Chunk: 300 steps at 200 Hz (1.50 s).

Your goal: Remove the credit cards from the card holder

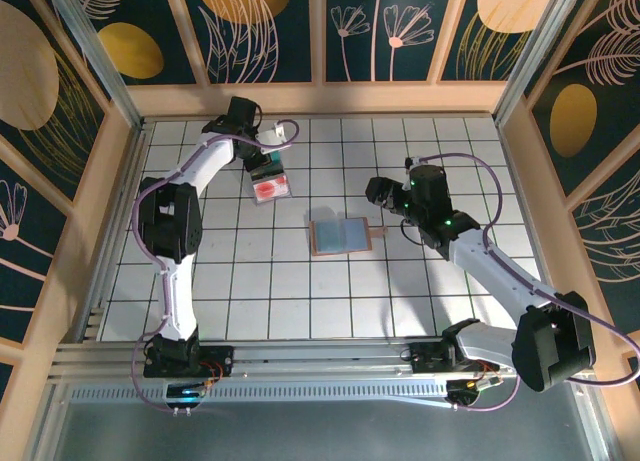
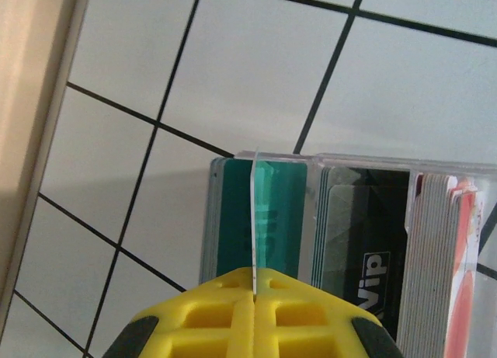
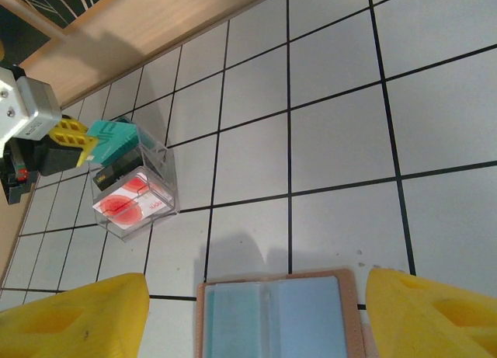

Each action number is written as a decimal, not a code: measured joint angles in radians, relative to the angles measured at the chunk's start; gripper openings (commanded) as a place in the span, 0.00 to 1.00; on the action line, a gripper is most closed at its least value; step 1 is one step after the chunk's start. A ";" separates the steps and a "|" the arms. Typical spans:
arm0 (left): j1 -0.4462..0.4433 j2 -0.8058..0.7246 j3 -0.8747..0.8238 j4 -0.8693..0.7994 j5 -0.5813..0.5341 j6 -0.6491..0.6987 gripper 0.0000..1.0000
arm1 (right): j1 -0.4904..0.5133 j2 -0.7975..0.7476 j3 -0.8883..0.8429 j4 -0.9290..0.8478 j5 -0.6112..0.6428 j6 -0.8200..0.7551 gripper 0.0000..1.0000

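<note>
The white tiled table (image 1: 420, 291) carries a clear box (image 1: 268, 181) near its far left corner, with the credit cards (image 2: 365, 241) sorted in its compartments: teal, dark, and red-and-white. The card holder (image 1: 340, 235) lies open about the table's middle, grey-blue pockets up. The left gripper (image 2: 253, 279) is pinched tight on one thin card (image 2: 253, 210), held edge-on at the box's teal end, and the right gripper (image 1: 382, 196) hangs spread wide and empty just off the holder's far right corner.

The dark card (image 2: 366, 234) bears "VIP", seen sideways.
</note>
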 measured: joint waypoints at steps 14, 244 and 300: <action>0.000 0.006 0.006 -0.007 -0.003 0.004 0.00 | 0.000 0.000 0.000 0.000 0.000 0.000 0.74; -0.007 0.068 0.084 -0.124 0.049 -0.052 0.00 | 0.006 0.003 0.000 0.002 -0.001 0.000 0.73; -0.016 0.129 0.205 -0.195 0.012 -0.078 0.22 | 0.007 0.006 0.000 0.004 -0.007 0.000 0.73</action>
